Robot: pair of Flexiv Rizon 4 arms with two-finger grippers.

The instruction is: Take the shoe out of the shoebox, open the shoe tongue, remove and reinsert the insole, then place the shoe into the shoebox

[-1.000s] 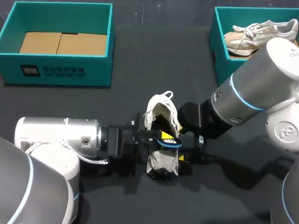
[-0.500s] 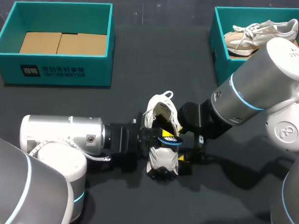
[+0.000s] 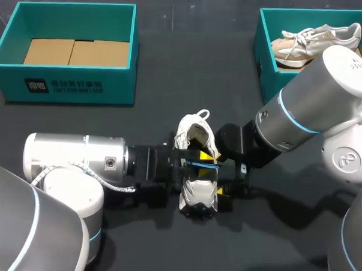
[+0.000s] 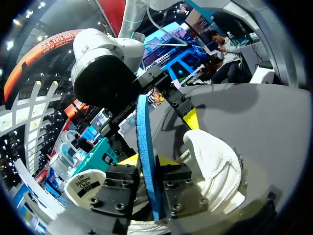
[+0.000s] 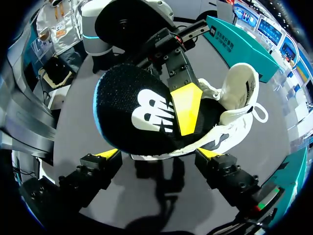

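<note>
The shoe (image 3: 197, 187) lay on its sole at the middle of the table (image 3: 171, 75), opening upward. Just above that opening the insole (image 5: 142, 115) stood on edge, pinched tight between the fingers of the left claw (image 4: 148, 164), which came in from the shoe's left. The right claw (image 5: 160, 155) sat at the shoe's right flank, fingers spread wide, gripping nothing. Against a second earlier, the left arm had pushed closer to the shoe, and the insole had turned from a tilted oval to a thin edge. The shoe and the right arm had not shifted. A shoebox (image 3: 70, 46) stood well behind the shoe, to its left.
</note>
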